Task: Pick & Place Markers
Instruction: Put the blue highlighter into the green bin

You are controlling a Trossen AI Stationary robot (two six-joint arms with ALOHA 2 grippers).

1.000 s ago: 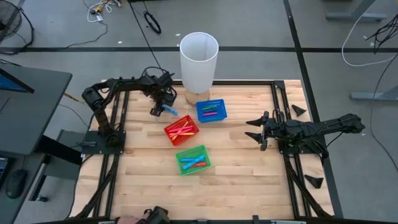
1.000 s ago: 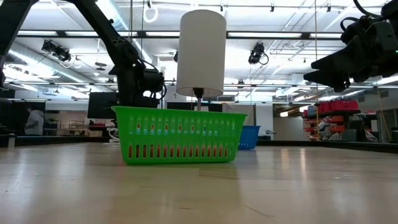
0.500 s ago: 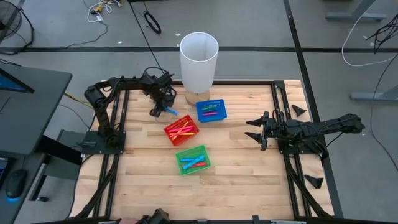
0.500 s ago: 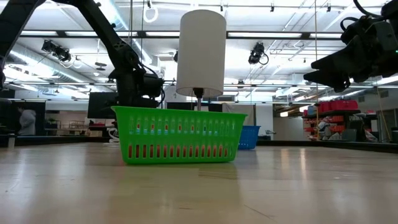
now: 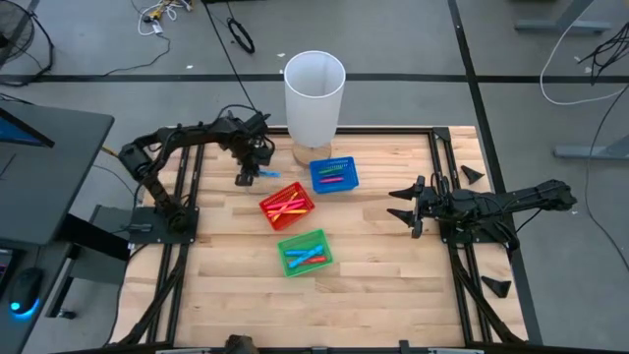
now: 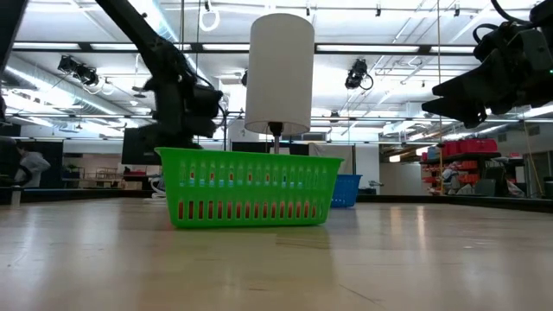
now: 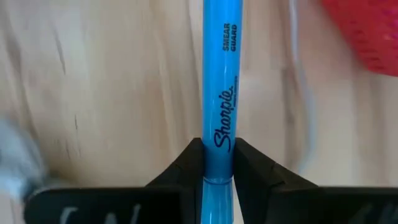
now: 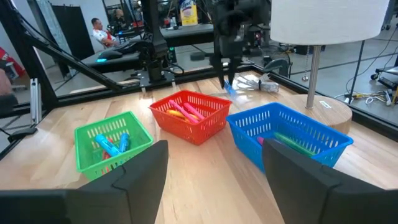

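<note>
The table (image 5: 393, 285) is seen with three baskets near its middle, and most of the work is judged done. Markers already lie in the red basket (image 5: 287, 206), the blue basket (image 5: 333, 174) and the green basket (image 5: 305, 252). No other loose marker is visible on the wood, though some spots are hidden.

One blue marker (image 7: 219, 93) is left. It is pinched between the fingers of the left gripper (image 5: 246, 176), beside the red basket – whether lifted clear cannot be told. The right gripper (image 5: 403, 206) waits at the right side, jaws wide and empty.
</note>
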